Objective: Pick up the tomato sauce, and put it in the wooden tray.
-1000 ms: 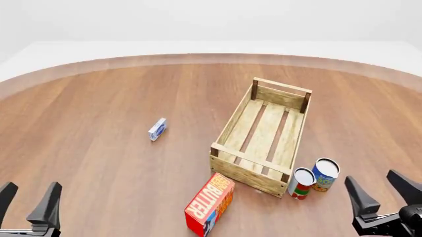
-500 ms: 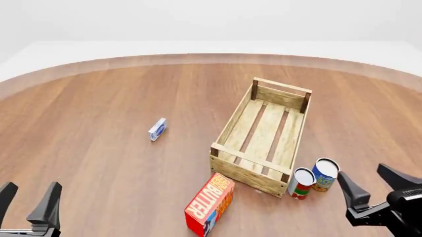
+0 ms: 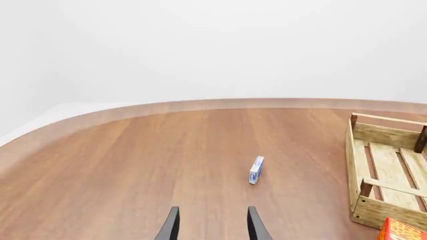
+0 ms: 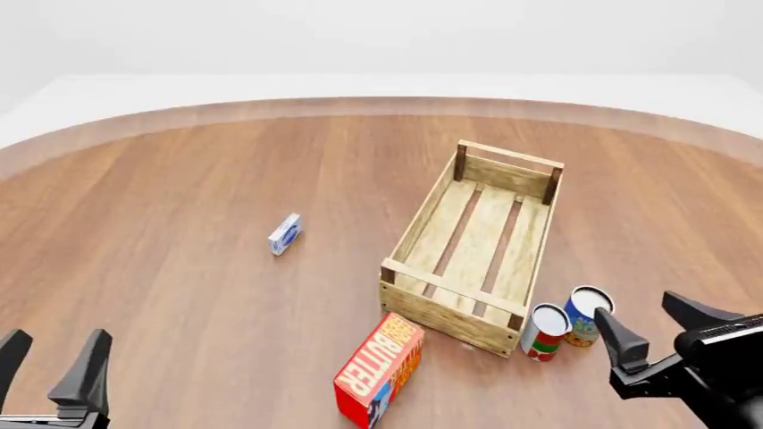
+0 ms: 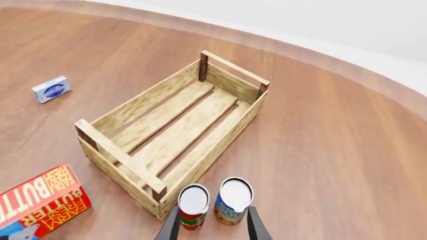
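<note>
Two cans standing on table: one tomato sauce [image 4: 546, 332] can with red, white and green label, one blue-labelled can [image 4: 584, 315]. One wooden tray [image 4: 412, 240] sitting alone. One red butter box [image 4: 379, 369] lying near it. One small blue-and-white packet [image 4: 284, 234] lying apart. Two grippers showing: left gripper [image 4: 50, 369], right gripper [image 4: 649, 332]. One round wooden table [image 4: 179, 206] bearing everything.
</note>
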You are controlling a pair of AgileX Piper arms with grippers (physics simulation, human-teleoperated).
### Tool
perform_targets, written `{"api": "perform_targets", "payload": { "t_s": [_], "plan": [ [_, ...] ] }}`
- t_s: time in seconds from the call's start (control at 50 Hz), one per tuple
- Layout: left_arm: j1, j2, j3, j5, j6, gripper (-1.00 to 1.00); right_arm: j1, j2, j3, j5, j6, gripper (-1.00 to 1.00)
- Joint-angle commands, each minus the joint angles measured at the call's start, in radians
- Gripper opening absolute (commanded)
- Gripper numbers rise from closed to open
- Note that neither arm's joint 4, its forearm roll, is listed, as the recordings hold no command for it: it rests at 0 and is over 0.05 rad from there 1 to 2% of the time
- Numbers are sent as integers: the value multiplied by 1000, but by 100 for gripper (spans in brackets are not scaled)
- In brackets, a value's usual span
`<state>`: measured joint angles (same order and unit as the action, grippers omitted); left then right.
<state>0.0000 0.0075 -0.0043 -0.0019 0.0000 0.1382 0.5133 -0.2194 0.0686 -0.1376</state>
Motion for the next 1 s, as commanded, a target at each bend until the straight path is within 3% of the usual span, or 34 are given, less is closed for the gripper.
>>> {"api": "perform_targets", "payload": {
  "t_s": [0.02, 1.0],
  "plan": [
    [0, 0, 0, 0, 0, 100, 13, 58, 8, -49, 3, 100],
    [0, 0, 0, 0, 0, 100, 42, 316, 96, -349, 49, 100]
  ]
}}
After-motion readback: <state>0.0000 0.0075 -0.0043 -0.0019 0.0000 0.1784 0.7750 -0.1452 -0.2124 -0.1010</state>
